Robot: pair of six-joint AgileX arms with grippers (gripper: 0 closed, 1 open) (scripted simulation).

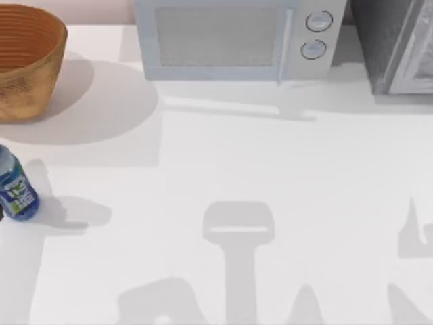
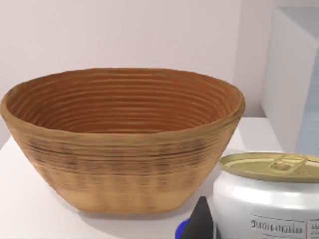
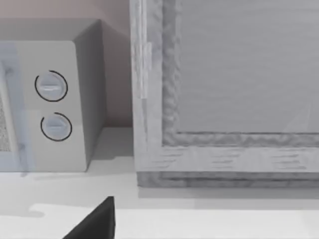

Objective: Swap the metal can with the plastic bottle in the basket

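1. Left gripper (image 2: pixel 202 223) shows as a dark tip in the left wrist view, low down in front of the basket (image 2: pixel 122 149). It sits right beside the metal can (image 2: pixel 269 199). I cannot tell if it is grasping the can or has let go.
2. The metal can is outside the basket, on the near side of it and close to the camera. It stands upright. Its dull gold top is flat, and its side is white with some small print.
3. The basket is big, round and orange-brown, with ribs all around the inside. It sits on the white worktop (image 1: pixel 270 169), at the far left corner in the top view.
4. The plastic bottle (image 1: pixel 15 186) is also outside the basket. It is on the worktop in front of the basket, apart from it, at the left edge of the top view. It has a blue, green and white label.
5. A microwave (image 1: pixel 230 37) stands to the right of the basket, along the back of the worktop. A grey box (image 1: pixel 396 40) stands farther right still.
6. The right gripper (image 3: pixel 94 224) shows as a dark wedge in the right wrist view, far from the basket. It faces the microwave's two round dials and the grey box. I cannot tell if it is clenched or released.
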